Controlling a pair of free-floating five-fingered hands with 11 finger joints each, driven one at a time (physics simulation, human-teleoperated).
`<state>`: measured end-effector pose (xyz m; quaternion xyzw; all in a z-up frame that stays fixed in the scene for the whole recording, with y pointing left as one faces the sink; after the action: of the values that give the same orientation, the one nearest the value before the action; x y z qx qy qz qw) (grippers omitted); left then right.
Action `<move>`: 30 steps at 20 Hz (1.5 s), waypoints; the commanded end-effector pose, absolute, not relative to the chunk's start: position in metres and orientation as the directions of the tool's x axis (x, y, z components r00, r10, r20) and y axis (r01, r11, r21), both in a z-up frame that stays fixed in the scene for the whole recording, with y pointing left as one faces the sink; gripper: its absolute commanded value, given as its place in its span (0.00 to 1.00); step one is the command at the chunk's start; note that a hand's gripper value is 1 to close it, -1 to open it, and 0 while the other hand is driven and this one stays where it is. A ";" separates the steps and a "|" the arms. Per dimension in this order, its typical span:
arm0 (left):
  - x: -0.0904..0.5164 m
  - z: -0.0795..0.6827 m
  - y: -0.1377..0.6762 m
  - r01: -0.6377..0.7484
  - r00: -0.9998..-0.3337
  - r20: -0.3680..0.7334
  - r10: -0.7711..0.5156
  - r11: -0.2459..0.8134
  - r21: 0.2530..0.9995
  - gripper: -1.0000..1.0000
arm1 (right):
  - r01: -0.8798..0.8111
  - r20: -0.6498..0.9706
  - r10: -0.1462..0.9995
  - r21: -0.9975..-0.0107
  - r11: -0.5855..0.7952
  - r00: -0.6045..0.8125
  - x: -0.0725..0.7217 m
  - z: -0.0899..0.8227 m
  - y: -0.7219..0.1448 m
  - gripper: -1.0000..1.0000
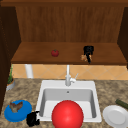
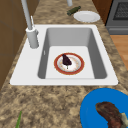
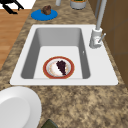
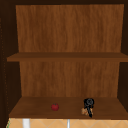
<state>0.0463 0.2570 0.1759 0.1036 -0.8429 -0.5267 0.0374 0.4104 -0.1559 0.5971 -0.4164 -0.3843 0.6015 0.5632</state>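
At the left, your left hand [image 1: 32,119] hovers beside the blue plate [image 1: 18,111], fingers curled on nothing. On the shelf [image 1: 37,56], past the apple [image 1: 55,53], your right hand [image 1: 88,52] pinches a small brown item [image 1: 83,57], which seems to rest there, not yet released.

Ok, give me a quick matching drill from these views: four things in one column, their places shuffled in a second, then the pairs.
Things:
1. small red apple
2. round blue plate
3. plain white plate
4. red-rimmed plate with a bunch of dark grapes

Places:
A. on the counter right of the sink
B. inside the sink basin
C. on the lower cabinet shelf, left of the right hand
D. on the counter left of the sink, beside the left hand

Pairs: 1-C, 2-D, 3-A, 4-B
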 end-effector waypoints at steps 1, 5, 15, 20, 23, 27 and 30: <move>0.046 0.176 0.257 -0.135 -0.976 -0.046 -0.214 0.424 0.896 0.50 | -0.370 -0.054 0.998 -0.928 -0.044 0.019 0.410 0.606 -0.162 1.00; 0.046 0.176 0.257 -0.135 -0.976 -0.046 -0.214 0.424 0.896 0.50 | -0.404 -0.045 0.999 -0.914 -0.039 0.005 0.401 0.633 -0.161 1.00; 0.046 0.176 0.257 -0.135 -0.976 -0.046 -0.214 0.424 0.896 0.50 | -0.484 -0.005 1.000 -0.875 -0.001 0.007 0.369 0.675 -0.183 1.00; 0.046 0.176 0.257 -0.135 -0.976 -0.046 -0.214 0.424 0.896 0.50 | -0.467 -0.022 1.000 -0.884 -0.026 -0.013 0.339 0.679 -0.202 1.00; 0.046 0.176 0.257 -0.135 -0.976 -0.046 -0.214 0.424 0.896 0.50 | -0.448 -0.031 0.999 -0.893 -0.034 -0.015 0.319 0.672 -0.213 1.00; 0.046 0.176 0.257 -0.135 -0.976 -0.046 -0.214 0.424 0.896 0.50 | -0.447 -0.041 0.999 -0.893 -0.042 -0.011 0.293 0.650 -0.228 1.00; 0.046 0.176 0.257 -0.135 -0.976 -0.046 -0.214 0.424 0.896 0.50 | -0.444 -0.037 0.999 -0.895 -0.034 -0.001 0.273 0.632 -0.237 1.00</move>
<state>0.0463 0.2570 0.1759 0.1036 -0.8429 -0.5267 0.0374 0.2933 -0.2283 0.6485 -0.3827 -0.3704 0.6096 0.5872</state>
